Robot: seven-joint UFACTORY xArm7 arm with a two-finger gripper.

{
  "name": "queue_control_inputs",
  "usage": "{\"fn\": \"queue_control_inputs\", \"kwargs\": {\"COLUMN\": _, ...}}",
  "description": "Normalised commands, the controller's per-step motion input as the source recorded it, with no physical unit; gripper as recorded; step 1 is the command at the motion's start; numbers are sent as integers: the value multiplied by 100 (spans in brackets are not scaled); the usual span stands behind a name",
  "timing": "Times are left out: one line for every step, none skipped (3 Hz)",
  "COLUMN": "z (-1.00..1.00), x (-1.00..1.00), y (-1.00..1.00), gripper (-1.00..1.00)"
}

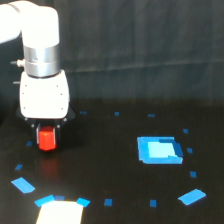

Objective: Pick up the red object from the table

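Red object (46, 139) right under the gripper (47, 131), between its fingers. Can't tell if squeezed tight or loose. Maybe still touching the bench (110, 165); lifting left.

Single exterior view — raised, looking down across table (115, 150) (arm at view's left).

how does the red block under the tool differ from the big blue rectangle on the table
The red block is small, red-orange and stands up as a solid shape; the blue rectangle is wider, flat and lies flush on the table.
The block sits directly beneath the tool at the exterior view's left; the rectangle lies alone toward the exterior view's right.
The block is one plain colour; the rectangle has a paler centre.
Both rest on the black table.
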Motion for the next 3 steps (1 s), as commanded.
{"fn": "queue_control_inputs", "kwargs": {"z": 100, "x": 29, "y": 38, "gripper": -100}}
{"fn": "queue_control_inputs", "kwargs": {"z": 79, "x": 64, "y": -17, "gripper": -75}}
{"fn": "queue_control_inputs", "kwargs": {"z": 100, "x": 63, "y": 21, "gripper": -84}}
